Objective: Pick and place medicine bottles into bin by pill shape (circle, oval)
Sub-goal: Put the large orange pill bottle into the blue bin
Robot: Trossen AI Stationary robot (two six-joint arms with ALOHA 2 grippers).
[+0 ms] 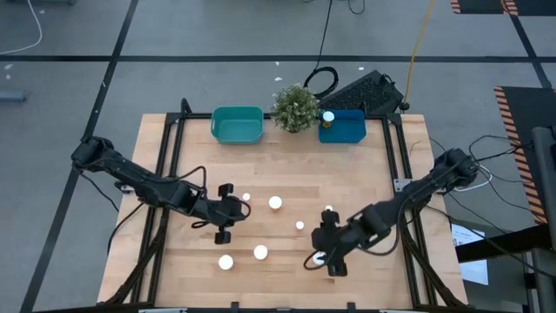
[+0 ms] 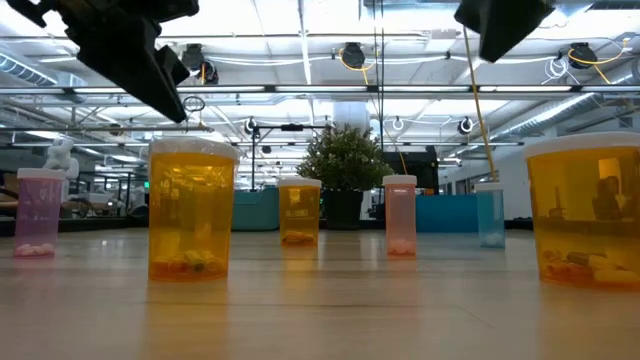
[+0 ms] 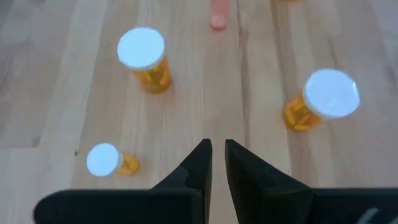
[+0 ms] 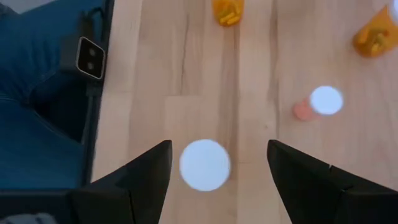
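right hand (image 1: 328, 258) hovers with fingers spread wide over a white-capped bottle (image 4: 204, 164) near the table's (image 1: 382, 291) front right; left hand (image 1: 222, 214) hangs mid-table, fingers nearly closed, holding nothing. one bottle (image 1: 328, 117) already stands in the blue bin (image 1: 347, 130); the teal bin (image 1: 237, 126) looks empty. about seven medicine bottles (image 1: 275, 203) are left, scattered between the arms, so the task seems barely begun. bottles stand well apart, leaving room to descend; the plant (image 1: 295, 106) sits between the bins.
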